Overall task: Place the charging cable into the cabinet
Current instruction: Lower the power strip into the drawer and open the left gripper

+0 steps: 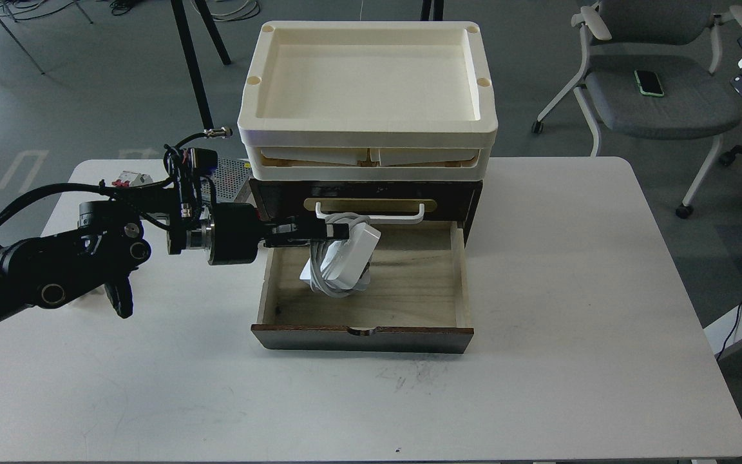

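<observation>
The charging cable [344,259] is a white power adapter with its cord looped around the middle. It hangs tilted inside the open bottom drawer [409,293] of the dark brown cabinet [467,200]. My left gripper [337,230] reaches in from the left over the drawer's left wall and is shut on the cable's upper end. The drawer is pulled out toward me, with a light wood floor. A white handle [371,216] on a brass plate sits on the closed drawer above. My right gripper is out of view.
Cream plastic trays [368,125] are stacked on the cabinet. A perforated metal power supply box [229,174] and a white-and-red circuit breaker [131,179] lie behind my left arm. A grey chair [661,96] with a phone stands at the back right.
</observation>
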